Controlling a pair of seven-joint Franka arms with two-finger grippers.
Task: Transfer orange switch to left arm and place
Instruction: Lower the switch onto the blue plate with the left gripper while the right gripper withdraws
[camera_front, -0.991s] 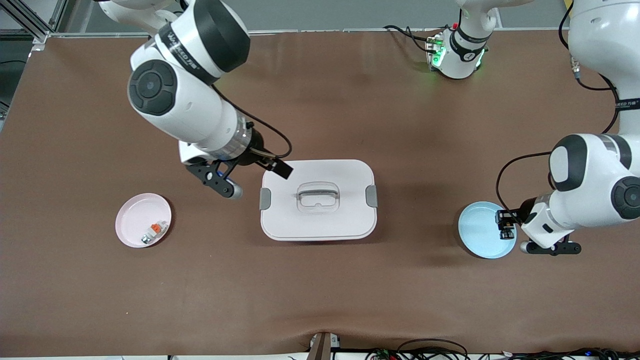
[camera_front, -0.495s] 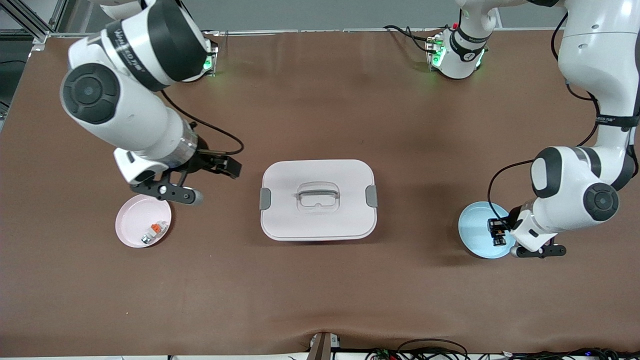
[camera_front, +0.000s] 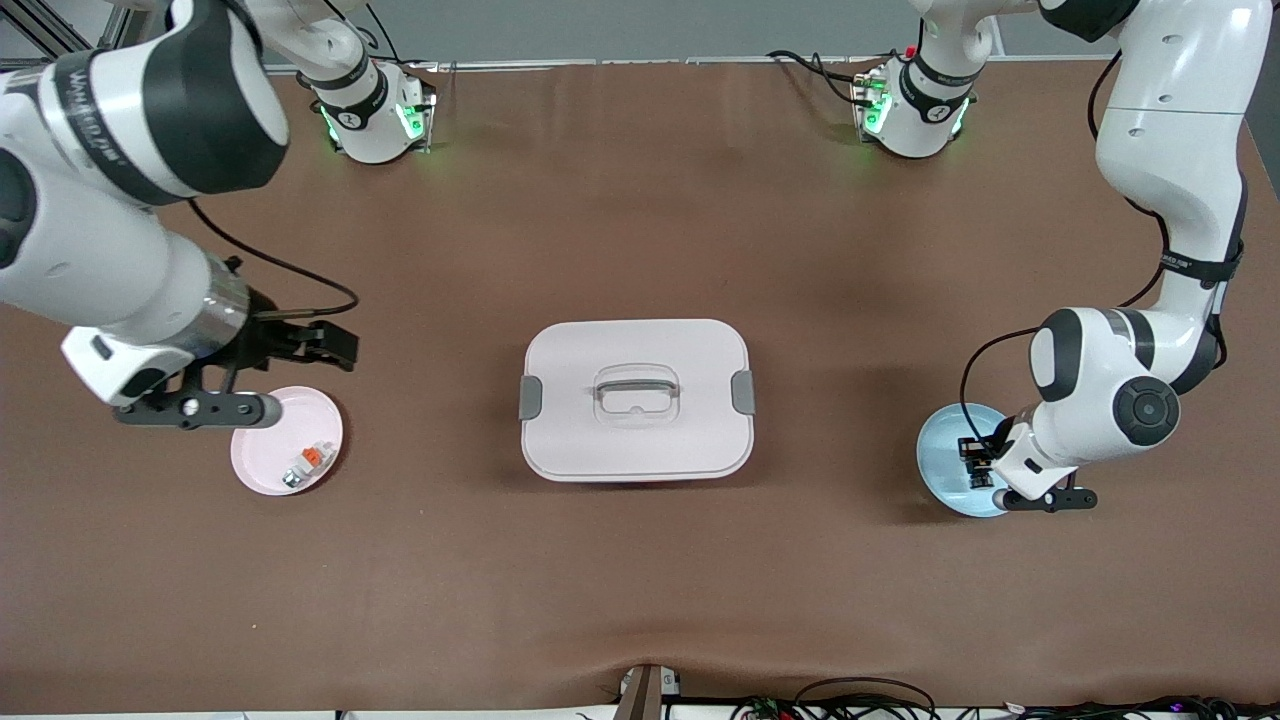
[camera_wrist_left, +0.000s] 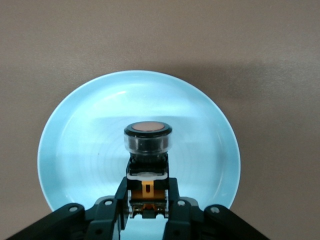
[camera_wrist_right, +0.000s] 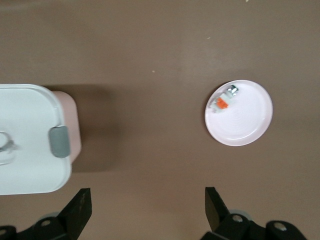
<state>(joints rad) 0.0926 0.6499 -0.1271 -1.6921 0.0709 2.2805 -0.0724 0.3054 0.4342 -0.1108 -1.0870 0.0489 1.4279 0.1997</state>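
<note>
The orange switch (camera_front: 975, 460) is a small black cylinder with an orange end (camera_wrist_left: 147, 127). My left gripper (camera_front: 980, 468) is shut on its body (camera_wrist_left: 147, 195) and holds it over the blue plate (camera_front: 940, 455) at the left arm's end of the table. In the left wrist view the plate (camera_wrist_left: 85, 150) fills the space under the switch. The box (camera_front: 636, 400), white with grey latches and a lid handle, sits mid-table between the arms. My right gripper (camera_front: 300, 345) hangs open and empty over the cloth beside the pink plate (camera_front: 265, 440). Its fingers spread wide in the right wrist view (camera_wrist_right: 147, 200).
In the pink plate lies a small white-and-silver piece with an orange tab (camera_front: 308, 460), also visible in the right wrist view (camera_wrist_right: 224, 101). That view shows the pink plate (camera_wrist_right: 250, 125) and one end of the box (camera_wrist_right: 30, 145). Brown cloth covers the table.
My right arm swung away from the box toward its own end of the table and now hangs by the pink plate. My left gripper came down over the blue plate, still holding the switch.
</note>
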